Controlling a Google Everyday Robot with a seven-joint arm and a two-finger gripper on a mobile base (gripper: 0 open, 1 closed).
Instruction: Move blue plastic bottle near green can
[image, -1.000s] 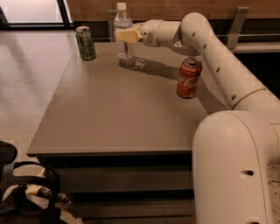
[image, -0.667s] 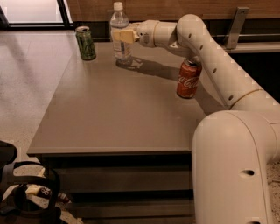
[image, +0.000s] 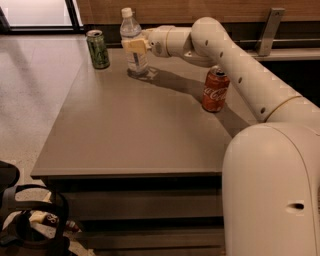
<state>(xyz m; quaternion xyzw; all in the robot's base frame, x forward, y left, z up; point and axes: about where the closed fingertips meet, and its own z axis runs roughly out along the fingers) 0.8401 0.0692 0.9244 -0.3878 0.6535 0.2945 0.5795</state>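
The blue plastic bottle (image: 132, 37), clear with a white cap, stands upright at the far left part of the table (image: 135, 130). My gripper (image: 134, 46) reaches in from the right and is shut on the bottle's middle. The green can (image: 98, 49) stands upright a short way to the left of the bottle, near the table's far left corner, apart from it.
A red Coca-Cola can (image: 215, 90) stands on the right side of the table beside my arm. A wooden wall runs behind the table. The floor (image: 35, 90) lies to the left, and a dark bag (image: 30, 225) sits on it at the bottom left.
My gripper has slid the bottle a little to the left, closer to the green can.
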